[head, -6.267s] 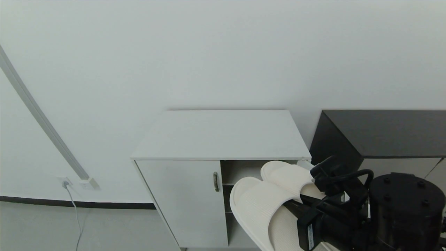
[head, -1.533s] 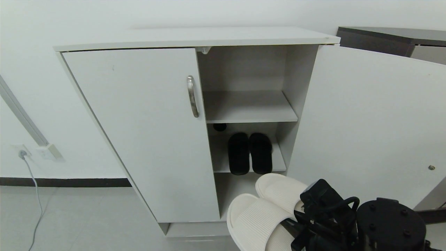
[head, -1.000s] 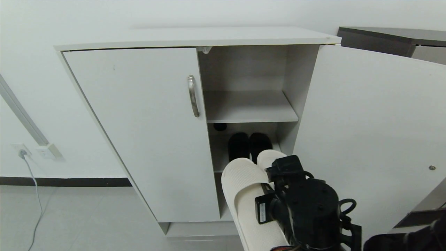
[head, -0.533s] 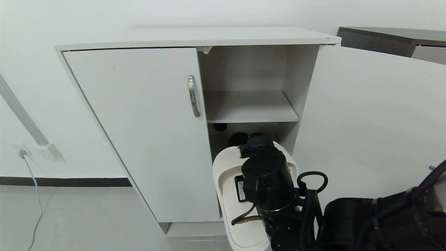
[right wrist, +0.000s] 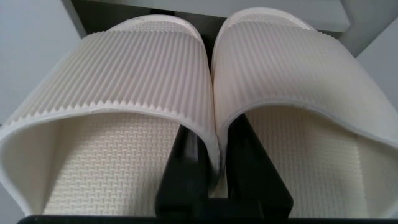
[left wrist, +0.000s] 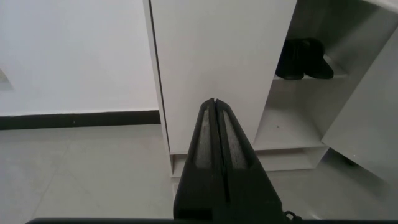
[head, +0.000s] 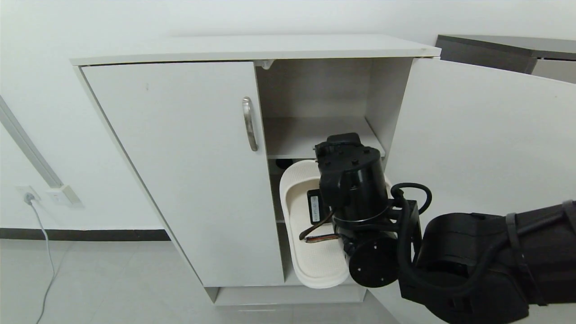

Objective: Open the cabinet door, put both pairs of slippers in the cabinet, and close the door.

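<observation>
Before the open cabinet [head: 180,157], right hand [right wrist: 214,158] pinches white slippers [right wrist: 143,74]; left hand [left wrist: 214,130] closed, empty.

A white wall [head: 90,27] is running across the back — a grey trunking strip [head: 27,148] is slanting down it toward a socket [head: 28,196]. A cable [head: 50,261] is trailing onto the pale tiled floor [head: 112,288], and a dark-topped unit [head: 504,47] is standing far right.

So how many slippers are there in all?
4. Two cream ribbed slippers sit side by side, clamped in the right pincer at the white cabinet's opening; two black slippers lie on a shelf inside. Others may be hidden.
</observation>
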